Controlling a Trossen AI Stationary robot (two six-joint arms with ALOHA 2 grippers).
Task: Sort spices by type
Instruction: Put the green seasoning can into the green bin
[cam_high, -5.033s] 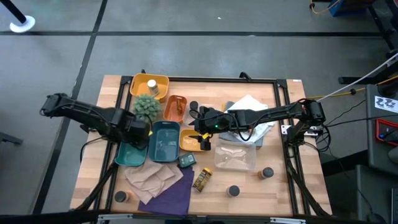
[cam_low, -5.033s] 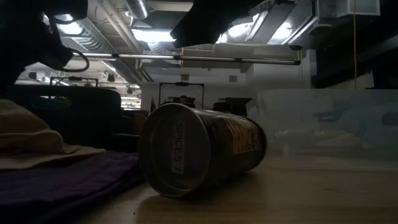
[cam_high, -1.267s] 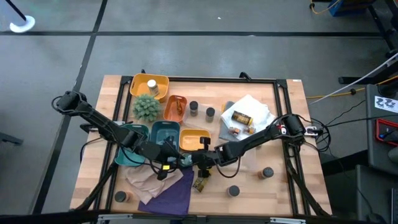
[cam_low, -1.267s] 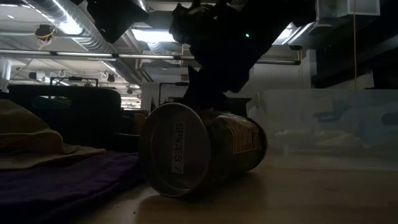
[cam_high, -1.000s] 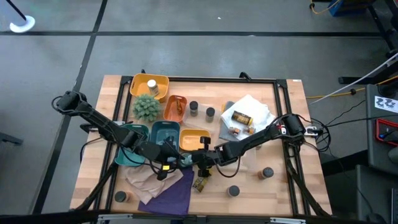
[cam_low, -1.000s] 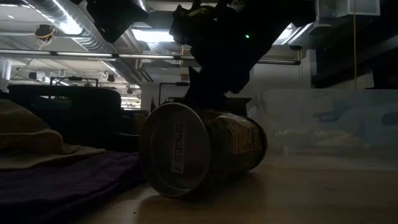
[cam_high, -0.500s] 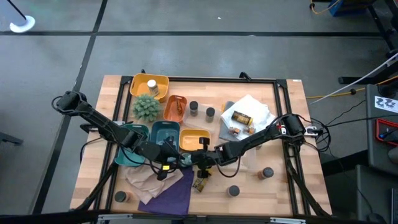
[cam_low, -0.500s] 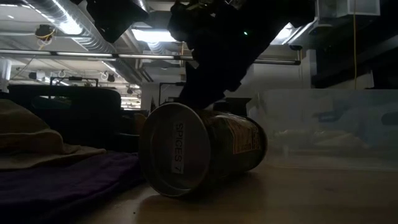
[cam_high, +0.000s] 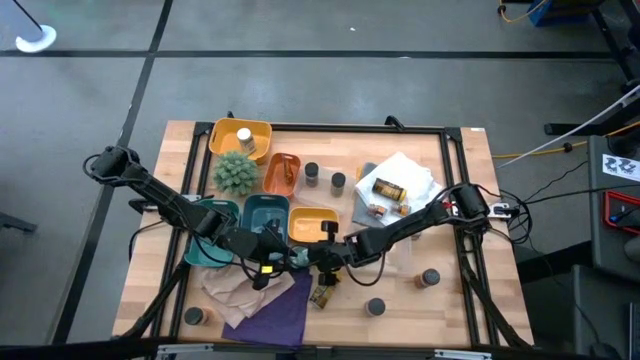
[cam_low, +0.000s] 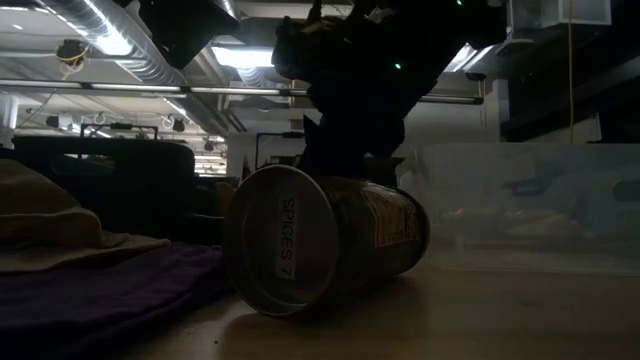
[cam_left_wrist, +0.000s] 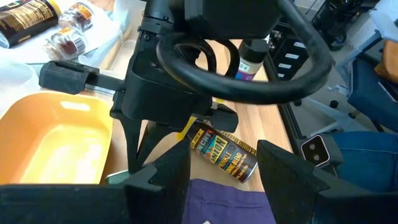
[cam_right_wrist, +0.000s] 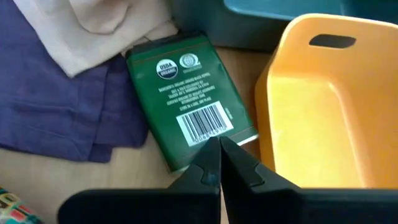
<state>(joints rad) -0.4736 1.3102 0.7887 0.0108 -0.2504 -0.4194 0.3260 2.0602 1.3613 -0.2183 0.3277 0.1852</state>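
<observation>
Both arms have swung in since earlier; right hand pinched shut just above green spice tin

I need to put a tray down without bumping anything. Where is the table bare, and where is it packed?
Bare wood shows along the table's near right part, around two dark-lidded jars, and at the far edge behind the white paper. The middle is crowded: both grippers meet by the green tin, the yellow tray and the purple cloth.
</observation>
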